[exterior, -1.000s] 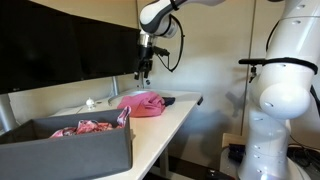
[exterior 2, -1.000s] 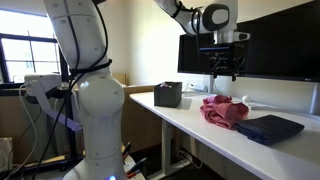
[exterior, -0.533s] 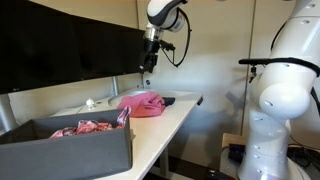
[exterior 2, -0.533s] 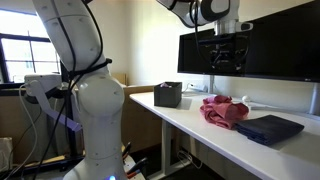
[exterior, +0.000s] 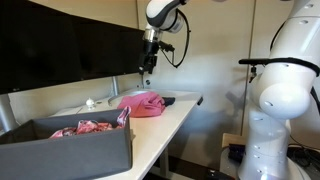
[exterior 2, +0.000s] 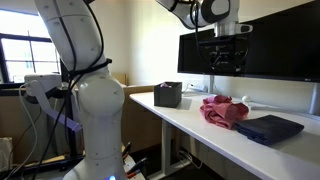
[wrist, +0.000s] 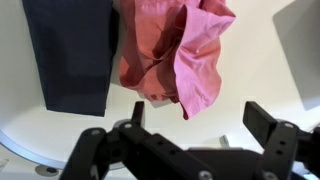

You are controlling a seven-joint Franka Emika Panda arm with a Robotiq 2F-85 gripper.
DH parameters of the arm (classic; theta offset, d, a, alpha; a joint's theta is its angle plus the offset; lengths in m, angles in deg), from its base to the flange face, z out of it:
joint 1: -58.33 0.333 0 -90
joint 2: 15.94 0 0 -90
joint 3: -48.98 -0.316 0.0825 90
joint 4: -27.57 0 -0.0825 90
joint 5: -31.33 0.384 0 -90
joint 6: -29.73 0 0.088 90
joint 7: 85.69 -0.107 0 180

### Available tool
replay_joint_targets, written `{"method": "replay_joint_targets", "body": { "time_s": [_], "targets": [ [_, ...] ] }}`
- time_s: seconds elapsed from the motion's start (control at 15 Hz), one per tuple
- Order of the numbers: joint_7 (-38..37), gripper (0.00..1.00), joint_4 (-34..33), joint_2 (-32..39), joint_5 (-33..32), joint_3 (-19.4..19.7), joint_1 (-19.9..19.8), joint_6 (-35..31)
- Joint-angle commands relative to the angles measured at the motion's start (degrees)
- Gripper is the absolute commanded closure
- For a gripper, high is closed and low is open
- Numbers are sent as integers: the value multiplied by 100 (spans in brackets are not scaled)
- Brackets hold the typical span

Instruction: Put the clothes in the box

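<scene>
Nearest the camera in an exterior view is the grey box (exterior: pixel 65 148), with some reddish clothes (exterior: pixel 88 127) bunched up inside it. Further along the white bench (exterior: pixel 165 120) there's a crumpled pink cloth (exterior: pixel 142 103), and a dark folded garment (exterior 2: pixel 268 128) lies right beside that. The pincer (exterior: pixel 146 71) hangs high above the pink cloth, in front of the dark monitor (exterior: pixel 70 50). In the wrist view its fingers (wrist: pixel 268 125) are spread apart, gripping nothing.
</scene>
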Motion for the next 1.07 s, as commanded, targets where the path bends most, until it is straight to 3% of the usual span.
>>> {"method": "replay_joint_targets", "body": {
  "time_s": [0.0,0.6,1.0],
  "targets": [
    [-72,0,-203,372,-21,-62,9,-137],
    [-336,0,-1490,1992,31,-321,28,-265],
    [-496,0,-1863,2496,-61,-433,-6,-11]
  ]
}}
